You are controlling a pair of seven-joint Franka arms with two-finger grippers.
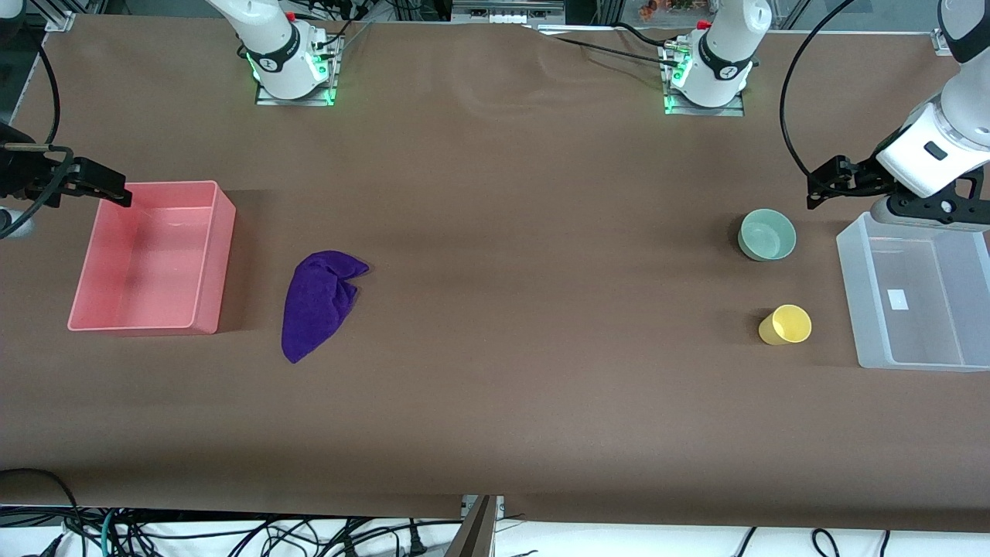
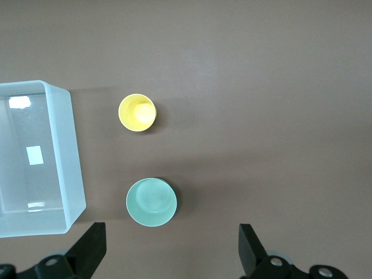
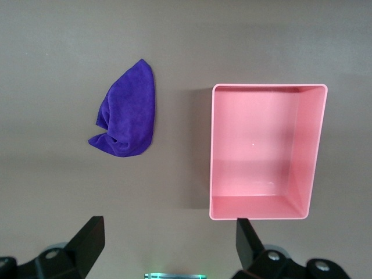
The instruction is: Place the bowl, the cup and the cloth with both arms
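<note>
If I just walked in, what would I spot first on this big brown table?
Probably the bright colours: a purple cloth lying beside an empty pink bin toward the right arm's end of the table. Toward the left arm's end, a mint-green bowl and a yellow cup sit beside a clear bin, the cup nearer the front camera. The left gripper and right gripper both hang open, holding nothing.

The front view looks down from high across the table (image 1: 495, 402), facing both arm bases along its upper edge, taking in everything. Each wrist view looks straight down from well above. The left one shares the bowl (image 2: 151, 202), cup (image 2: 137, 113) and clear bin (image 2: 72, 168); the right shares the cloth (image 3: 125, 113) and pink bin (image 3: 212, 151).
</note>
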